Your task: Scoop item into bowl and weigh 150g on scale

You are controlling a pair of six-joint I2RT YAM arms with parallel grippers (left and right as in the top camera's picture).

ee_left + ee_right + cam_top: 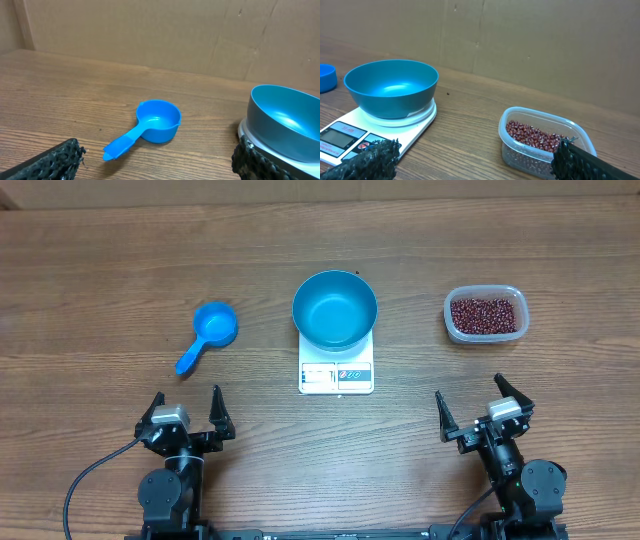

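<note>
Beans (pixel 485 315): tiny, maroon, heaped in tub (pixel 452 323)

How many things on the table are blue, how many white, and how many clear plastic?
Blue: 2, the bowl and the scoop
White: 1, the scale
Clear plastic: 1, the tub of beans
Total: 4
</note>
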